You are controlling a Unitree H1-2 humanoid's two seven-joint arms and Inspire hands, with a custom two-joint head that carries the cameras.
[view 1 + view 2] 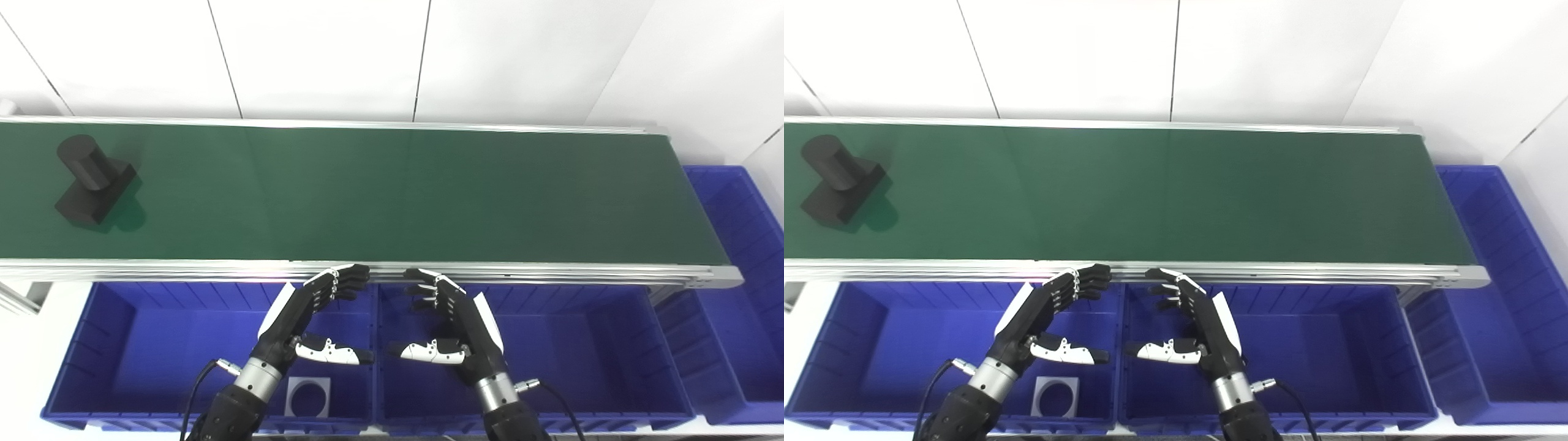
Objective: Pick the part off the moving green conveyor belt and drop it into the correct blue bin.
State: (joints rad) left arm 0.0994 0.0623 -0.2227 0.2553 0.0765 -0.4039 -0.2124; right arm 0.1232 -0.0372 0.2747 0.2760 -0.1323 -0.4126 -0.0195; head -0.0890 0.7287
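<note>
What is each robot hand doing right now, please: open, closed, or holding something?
Left robot hand: open, holding nothing.
Right robot hand: open, holding nothing.

Both arms are reaching up from the bottom edge, wrists angled inward. The left hand (312,318) and right hand (450,321) are hovering side by side, palms facing each other, fingers spread and gently curled, thumbs pointing toward one another across the gap. Neither is holding anything.
</note>
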